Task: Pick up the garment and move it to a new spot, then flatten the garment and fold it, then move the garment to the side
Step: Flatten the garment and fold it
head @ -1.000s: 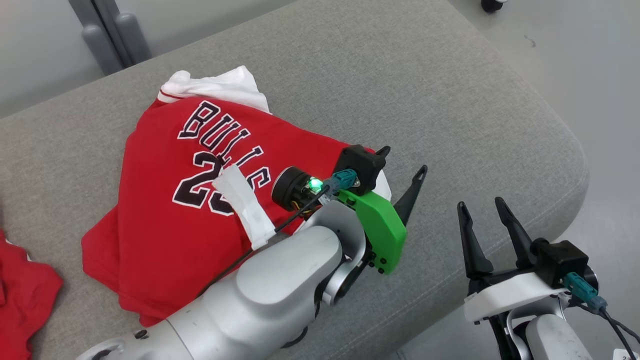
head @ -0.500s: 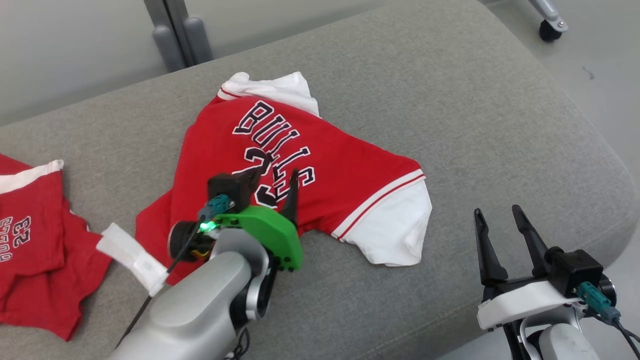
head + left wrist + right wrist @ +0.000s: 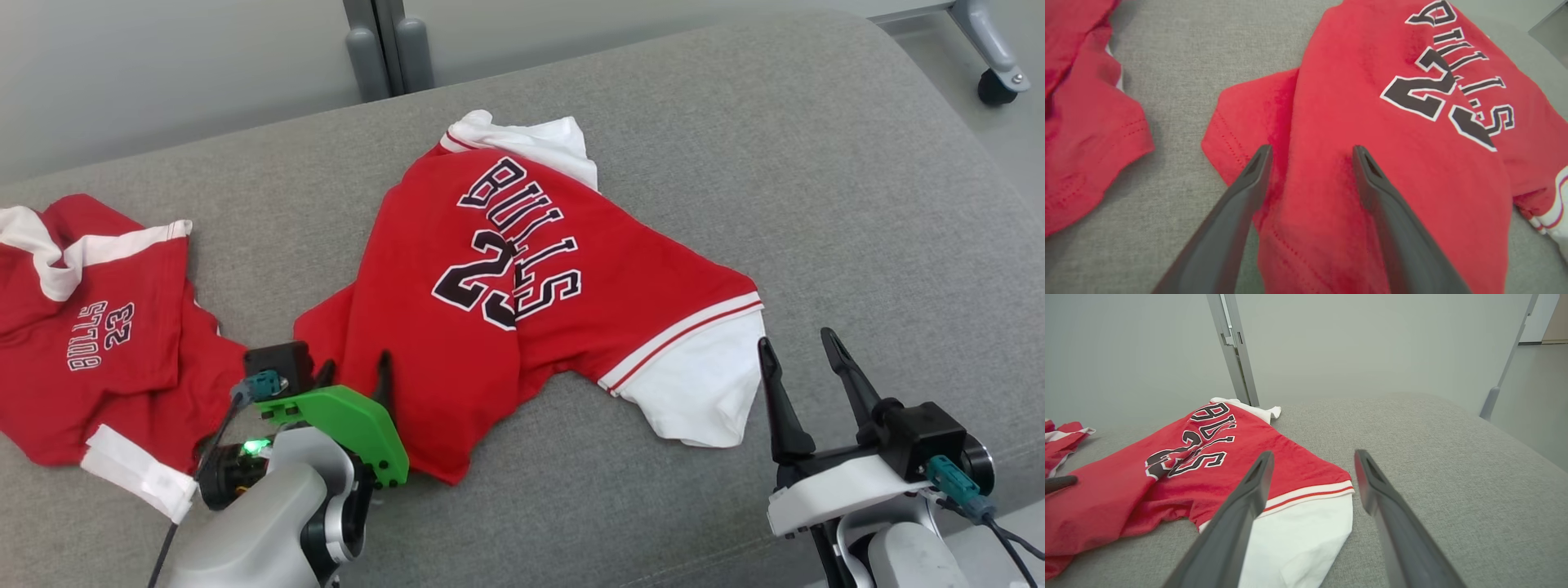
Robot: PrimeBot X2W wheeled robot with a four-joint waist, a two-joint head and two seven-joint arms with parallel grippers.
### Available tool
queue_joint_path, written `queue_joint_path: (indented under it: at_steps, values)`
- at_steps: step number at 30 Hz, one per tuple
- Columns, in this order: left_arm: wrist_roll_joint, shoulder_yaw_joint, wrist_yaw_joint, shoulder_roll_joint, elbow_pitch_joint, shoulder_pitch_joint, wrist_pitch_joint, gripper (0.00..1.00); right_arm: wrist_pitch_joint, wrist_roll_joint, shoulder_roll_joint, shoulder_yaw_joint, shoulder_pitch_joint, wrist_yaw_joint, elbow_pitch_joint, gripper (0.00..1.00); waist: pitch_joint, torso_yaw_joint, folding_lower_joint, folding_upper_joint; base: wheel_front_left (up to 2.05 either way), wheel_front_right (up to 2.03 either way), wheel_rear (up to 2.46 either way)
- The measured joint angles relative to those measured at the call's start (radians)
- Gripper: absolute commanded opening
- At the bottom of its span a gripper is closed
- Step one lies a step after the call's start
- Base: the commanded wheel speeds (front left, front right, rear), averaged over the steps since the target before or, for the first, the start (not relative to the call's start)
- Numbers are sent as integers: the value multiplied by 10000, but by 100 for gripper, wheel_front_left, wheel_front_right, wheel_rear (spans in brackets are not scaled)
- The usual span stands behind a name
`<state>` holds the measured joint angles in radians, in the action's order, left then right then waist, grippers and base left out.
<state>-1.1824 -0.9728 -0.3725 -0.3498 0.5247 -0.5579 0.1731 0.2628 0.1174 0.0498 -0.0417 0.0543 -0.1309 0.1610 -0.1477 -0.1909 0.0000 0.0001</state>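
Red cotton with white sleeves: the Bulls jersey (image 3: pixel 457 343) lies print-up near the middle of the grey upholstered cushion (image 3: pixel 735 147), rumpled rather than flat. A crease runs through its black lettering, so the "BULLS" and the number crowd into each other (the second digit is half swallowed by the fold). One white sleeve (image 3: pixel 702 392) points toward the cushion's near edge. The other white sleeve (image 3: pixel 531 139) is bunched at the far end, next to the collar. A loose red corner of the hem (image 3: pixel 1237 114) sticks out on the left side of the shirt, flat on the fabric.

The left gripper (image 3: pixel 355 366) sits at that near-left edge with its two dark fingers spread wide. In the left wrist view the tips frame a ridge of red cloth. I cannot tell whether they touch it, and the cloth is not pinched. A green bracket (image 3: pixel 351 420) caps that wrist.

The right gripper (image 3: pixel 796 339) is also spread wide and holds nothing. It stands just beside the near white sleeve, and from its own wrist view the sleeve lies below and between the fingers.

A second red garment (image 3: pixel 90 327) with small Bulls lettering lies crumpled at the cushion's left end, apart from the jersey. Beyond the cushion stand a grey metal post (image 3: pixel 384 49) and a caster wheel (image 3: pixel 996 86).
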Motion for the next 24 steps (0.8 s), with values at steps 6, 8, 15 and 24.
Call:
queue_joint_path:
  at_steps: [6, 8, 15, 24]
  values:
    - [-82, -151, 173, 290, 1022, -153, -403, 100, 0, -61, -2, -75, 141, 0, 17, 100, -80, -83, 0, 0, 0, 0, 0]
    - [-96, -165, 441, 339, 1216, -201, -393, 0, 0, -82, 2, -15, 136, 0, 15, 100, -90, -138, 0, 0, 0, 0, 0]
    - [303, 21, 627, 186, 86, -399, 535, 0, 0, -46, 0, 268, -123, 0, 27, 100, 64, -195, 0, 0, 0, 0, 0]
    - [1628, -144, -1279, -943, -4903, 136, 727, 0, 0, 59, 4, 428, -565, 0, 12, 100, 434, 114, 0, 0, 0, 0, 0]
